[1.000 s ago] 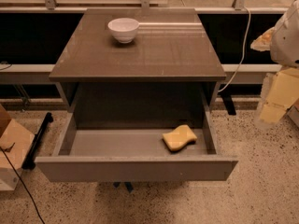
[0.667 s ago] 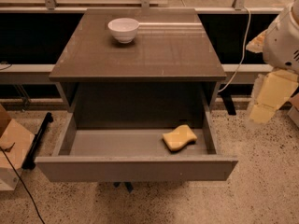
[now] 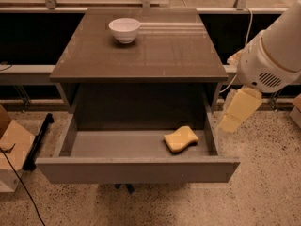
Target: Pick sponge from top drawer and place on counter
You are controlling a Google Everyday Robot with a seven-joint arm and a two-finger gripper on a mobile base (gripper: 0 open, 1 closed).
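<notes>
Sponge (image 3: 180,139): yellow, wavy-edged, lying flat on the floor of the drawer, right side, toward the near panel.
Top drawer (image 3: 136,169): grey-brown, standing pulled open beneath the tabletop (image 3: 160,51).
White bowl (image 3: 124,30): sitting upright near the tabletop's back edge, just left of centre.
Pincer (image 3: 230,121): pale yellow, hanging from the white arm (image 3: 275,51) just right of the drawer's right wall, outside it and apart from the sponge. It is seemingly carrying nothing, and it is fully open.

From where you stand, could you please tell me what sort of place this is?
Likely a robot test space rather than a home kitchen: one freestanding cabinet on speckled floor, a cardboard box beside it. The gripper hangs beside the open top drawer, where the sponge lies.
</notes>
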